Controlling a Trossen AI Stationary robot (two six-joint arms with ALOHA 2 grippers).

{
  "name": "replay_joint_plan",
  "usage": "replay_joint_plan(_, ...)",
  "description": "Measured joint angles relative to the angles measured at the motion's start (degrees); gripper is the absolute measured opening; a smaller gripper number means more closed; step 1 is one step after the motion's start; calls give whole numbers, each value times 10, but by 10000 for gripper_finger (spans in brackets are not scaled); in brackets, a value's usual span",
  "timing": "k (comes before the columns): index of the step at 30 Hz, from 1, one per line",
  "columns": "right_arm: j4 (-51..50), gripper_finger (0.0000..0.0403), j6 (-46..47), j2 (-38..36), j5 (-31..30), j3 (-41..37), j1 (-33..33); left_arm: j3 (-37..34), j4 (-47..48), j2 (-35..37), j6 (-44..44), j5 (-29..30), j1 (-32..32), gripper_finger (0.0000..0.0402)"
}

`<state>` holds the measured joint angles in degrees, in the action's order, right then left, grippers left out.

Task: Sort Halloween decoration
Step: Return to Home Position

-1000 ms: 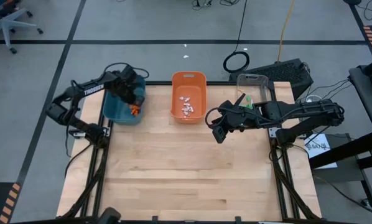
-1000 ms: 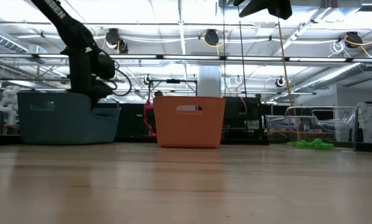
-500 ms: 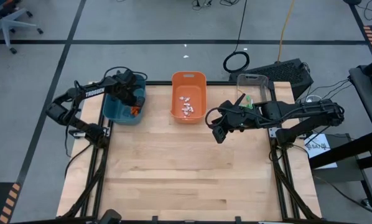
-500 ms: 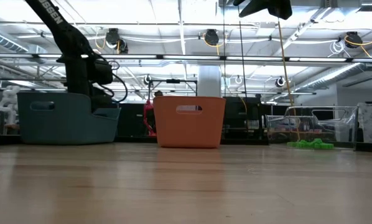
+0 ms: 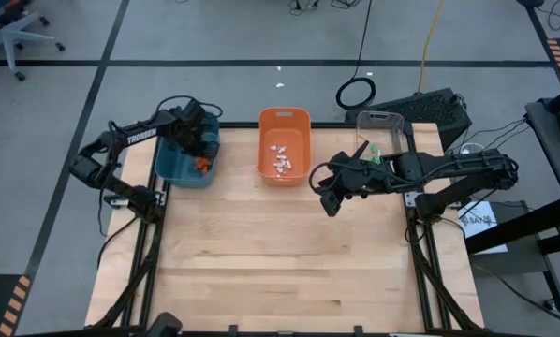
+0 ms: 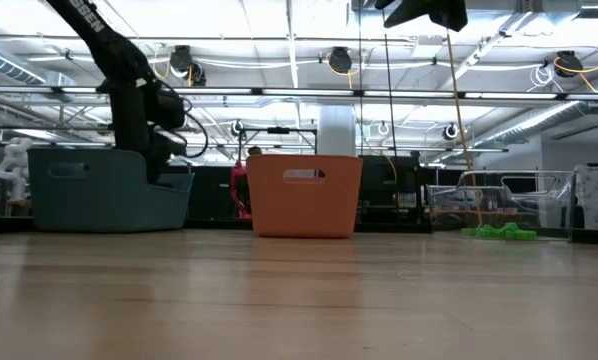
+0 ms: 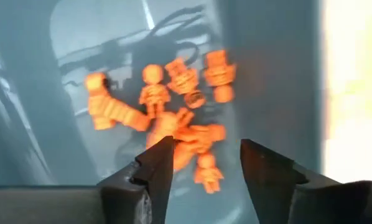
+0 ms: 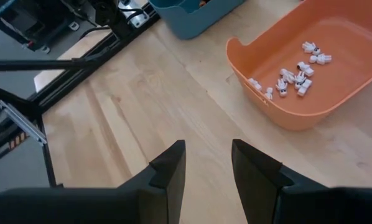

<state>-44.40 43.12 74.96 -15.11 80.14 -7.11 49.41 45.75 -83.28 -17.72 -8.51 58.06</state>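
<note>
**A:** How far along is the sorting?

**B:** Finished, by my reading. The orange skeletons (image 7: 173, 118) lie heaped in the teal bin (image 5: 172, 168). The white trinkets (image 5: 281, 159) are in the orange bin (image 5: 284, 113), and the green trinkets (image 5: 374, 154) are in the clear bin (image 5: 381, 118). I can find no loose piece on the bench (image 5: 280, 262).

**A:** And the arms?

**B:** The left pincer (image 7: 201, 149) hangs over the teal bin, right above the skeleton heap. Its fingers are parted with nothing between them. The tips sit below the rim. The right pincer (image 8: 208, 155) hovers over bare bench, near the orange bin's front corner and between it and the clear bin. It is released too, and empty.

**A:** So which step is this?

**B:** The retreat home, I'd judge, since neither pincer carries anything.

**A:** What does that call for?

**B:** The left arm should rise straight up clear of the teal bin's wall before it folds back, or it may catch the rim and drag the bin. The right arm only has to draw back without clipping the clear bin.
</note>
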Motion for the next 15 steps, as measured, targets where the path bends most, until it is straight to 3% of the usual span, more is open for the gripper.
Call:
replay_joint_plan(9,31,112,-113,-18,42,0,8,111,65,78,-4,-23,-25,178)
replay_joint_plan(15,33,62,-193,-53,51,0,41,188,60,168,29,-47,-70,138)
